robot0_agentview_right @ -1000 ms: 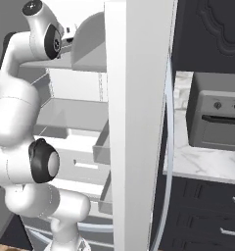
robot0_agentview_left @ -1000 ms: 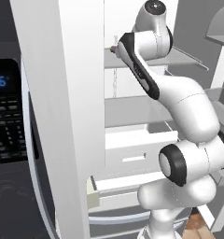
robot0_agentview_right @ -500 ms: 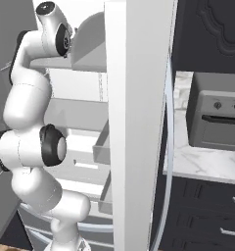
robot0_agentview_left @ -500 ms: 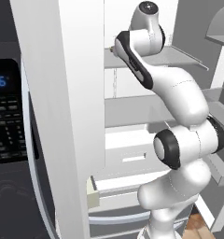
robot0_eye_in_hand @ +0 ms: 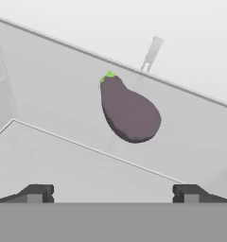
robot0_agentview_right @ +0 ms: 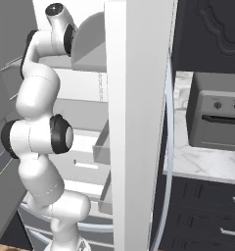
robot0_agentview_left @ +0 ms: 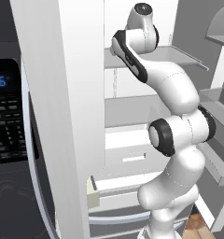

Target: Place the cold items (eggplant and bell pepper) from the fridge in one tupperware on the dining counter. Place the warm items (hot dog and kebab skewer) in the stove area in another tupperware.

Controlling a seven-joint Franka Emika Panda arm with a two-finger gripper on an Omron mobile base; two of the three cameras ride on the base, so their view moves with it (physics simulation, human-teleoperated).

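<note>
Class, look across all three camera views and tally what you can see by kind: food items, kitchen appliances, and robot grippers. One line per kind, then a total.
Food items: 1, the eggplant
Kitchen appliances: 2, the fridge, the microwave
Robot grippers: 1, the gripper, open
Total: 4

Glossy white rounded arm (robot0_agentview_left: 177,93), dark joint caps, small dark squared fingers (robot0_eye_in_hand: 37,193)
</note>
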